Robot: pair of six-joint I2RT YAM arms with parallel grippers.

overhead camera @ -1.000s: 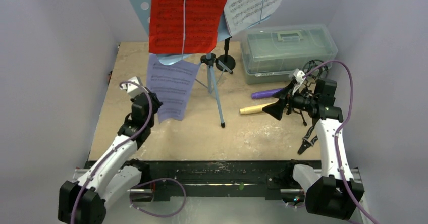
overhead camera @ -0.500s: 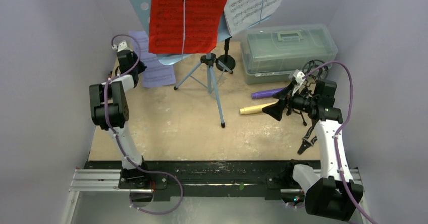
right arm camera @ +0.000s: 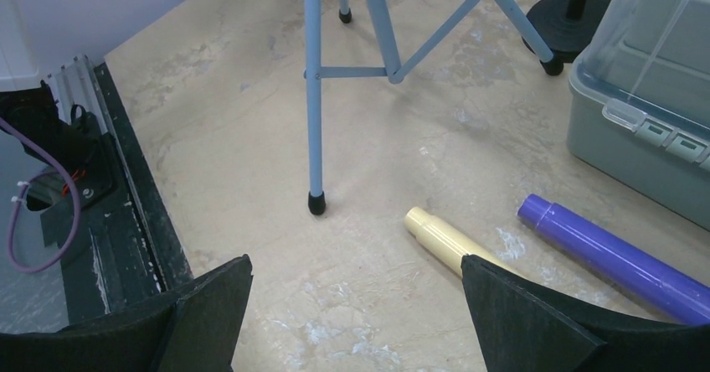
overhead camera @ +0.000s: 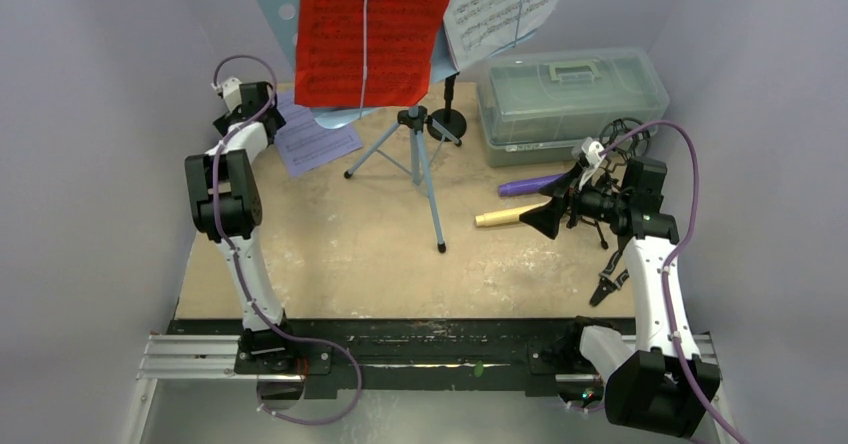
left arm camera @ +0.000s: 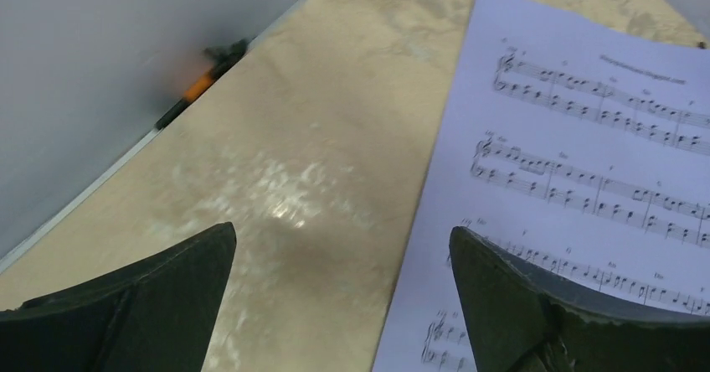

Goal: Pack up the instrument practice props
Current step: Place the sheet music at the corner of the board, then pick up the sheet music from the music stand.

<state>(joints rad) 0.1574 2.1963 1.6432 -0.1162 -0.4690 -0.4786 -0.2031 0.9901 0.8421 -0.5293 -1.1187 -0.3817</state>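
purple microphone [overhead camera: 528, 184], cream microphone [overhead camera: 497, 218]: two; red folder [overhead camera: 400, 34]: one.

- Bench [overhead camera: 330, 264]: beige, marbled with pale cloudy streaks and white scuffs.
- Music rest [overhead camera: 266, 4]: light blue, perforated with round holes.
- Tripod legs [right arm camera: 312, 95]: the same light blue, tipped black.
- Red folder [overhead camera: 375, 34]: bright red, with faint dark staves across it.
- Printed sheet music [overhead camera: 500, 4] on the rest: white with black staves.
- Loose sheet [left arm camera: 586, 137] on the bench: lavender with black notation.
- Purple microphone [right arm camera: 611, 259]: glossy violet.
- Cream microphone [right arm camera: 444, 238]: pale yellow-cream.
- Mic holder base [right arm camera: 578, 12]: black.
- Plastic box [overhead camera: 570, 99]: translucent grey-green.
- Jaws: matt black.
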